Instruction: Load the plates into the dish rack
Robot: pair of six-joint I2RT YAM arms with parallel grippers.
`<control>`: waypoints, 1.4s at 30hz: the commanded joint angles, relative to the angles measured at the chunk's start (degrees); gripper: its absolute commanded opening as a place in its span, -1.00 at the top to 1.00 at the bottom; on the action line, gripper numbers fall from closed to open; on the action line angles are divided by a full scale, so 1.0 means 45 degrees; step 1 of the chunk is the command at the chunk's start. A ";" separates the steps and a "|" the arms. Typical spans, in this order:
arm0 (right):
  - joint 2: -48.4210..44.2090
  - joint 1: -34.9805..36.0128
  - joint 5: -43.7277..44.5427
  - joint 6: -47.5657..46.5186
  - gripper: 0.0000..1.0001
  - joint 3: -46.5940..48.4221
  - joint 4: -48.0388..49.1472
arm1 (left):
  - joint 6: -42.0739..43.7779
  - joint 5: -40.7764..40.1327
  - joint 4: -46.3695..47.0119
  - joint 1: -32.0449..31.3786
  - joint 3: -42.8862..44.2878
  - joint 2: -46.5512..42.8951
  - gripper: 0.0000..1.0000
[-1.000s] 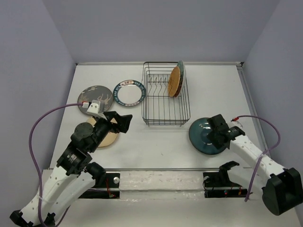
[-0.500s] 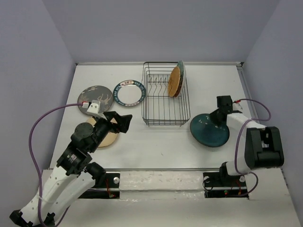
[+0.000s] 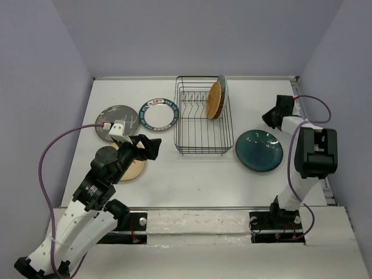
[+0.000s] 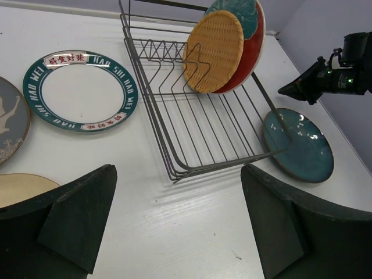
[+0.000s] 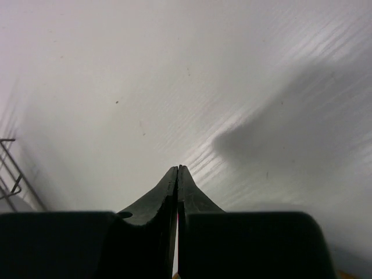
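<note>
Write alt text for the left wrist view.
A black wire rack holds two plates on edge at its far end, a wooden plate in front of a teal-and-red plate. A white plate lies flat to its left and a dark teal plate to its right; the open left pincer frames the foreground.

A white table [image 3: 192, 180] sits boxed in by 3 plain lavender-grey walls [image 3: 197, 35] meeting at its far corners, evenly lit.

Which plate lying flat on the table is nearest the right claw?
The dark teal glazed round plate, alone to the right of the black wire dish rack; the other three lie left of it.
</note>
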 commanded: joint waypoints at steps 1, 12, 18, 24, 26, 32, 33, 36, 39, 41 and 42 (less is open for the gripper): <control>-0.2607 -0.0024 0.0085 -0.0871 0.83 -0.0851 0.0263 | 0.0191 0.0123 0.0529 0.0129 0.0267 0.0085 -0.98; -0.9913 -0.0278 0.3053 0.1648 -0.51 -0.7376 -0.3911 | 0.0171 0.0221 0.0568 -0.0066 0.0228 -0.0364 -0.98; -1.1870 -0.0551 0.3370 0.2409 -0.53 -0.8511 -0.5010 | 0.0210 0.0162 0.0588 -0.0457 0.0208 -0.0559 -0.98; -1.0973 -0.0551 0.2142 0.2468 -0.54 -0.8648 -0.4816 | 0.0190 0.0142 0.0587 -0.0574 0.0208 -0.0618 -0.98; -1.0699 -0.0551 0.1556 0.2235 -0.54 -0.8745 -0.4349 | 0.0191 0.0162 0.0587 -0.0593 0.0208 -0.0598 -0.98; -1.0640 -0.0667 -0.1122 0.3267 -0.40 -1.0754 -0.0797 | 0.0210 0.0162 0.0607 -0.0613 0.0208 -0.0462 -0.98; -1.0639 -0.0668 -0.1220 0.3578 -0.29 -1.1106 -0.0308 | 0.0210 0.0162 0.0588 -0.0613 0.0208 -0.0442 -0.98; -1.1593 -0.0668 -0.1221 0.4924 -0.04 -1.2103 0.1058 | 0.0210 0.0201 0.0607 -0.0594 0.0208 -0.0325 -0.98; -1.3210 -0.0668 -0.1202 0.6368 0.20 -1.3391 0.1802 | 0.0210 0.0279 0.0607 -0.0594 0.0208 -0.0189 -0.98; -1.4053 -0.0668 -0.1027 0.6783 0.40 -1.4249 0.2098 | 0.0191 0.0299 0.0607 -0.0574 0.0208 -0.0091 -0.98; -1.4831 -0.0668 -0.0852 0.6959 0.54 -1.4524 0.2099 | 0.0210 0.0337 0.0626 -0.0574 0.0189 -0.0052 -0.98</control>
